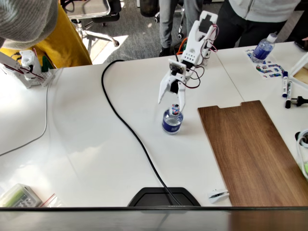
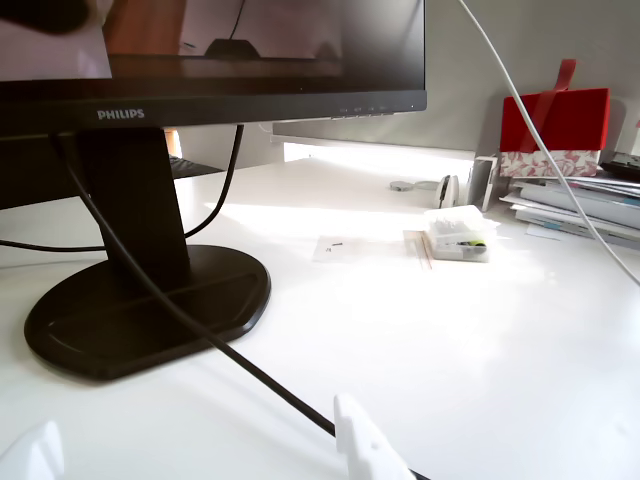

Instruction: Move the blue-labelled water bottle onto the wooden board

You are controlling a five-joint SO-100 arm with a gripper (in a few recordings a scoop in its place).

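Hand poised over the bottle, grasp not yet made.

The hand (image 1: 175, 98) hangs spread just above the bottle (image 1: 172, 120), fingers pointing down on either side of the cap, likely lined up to drop and pinch the neck. The bottle stands upright on the white tabletop (image 1: 86, 144), near the board (image 1: 250, 149) but apart from it, left of the notched end in the fixed view. A black cable (image 1: 130, 130) runs close by on the left.
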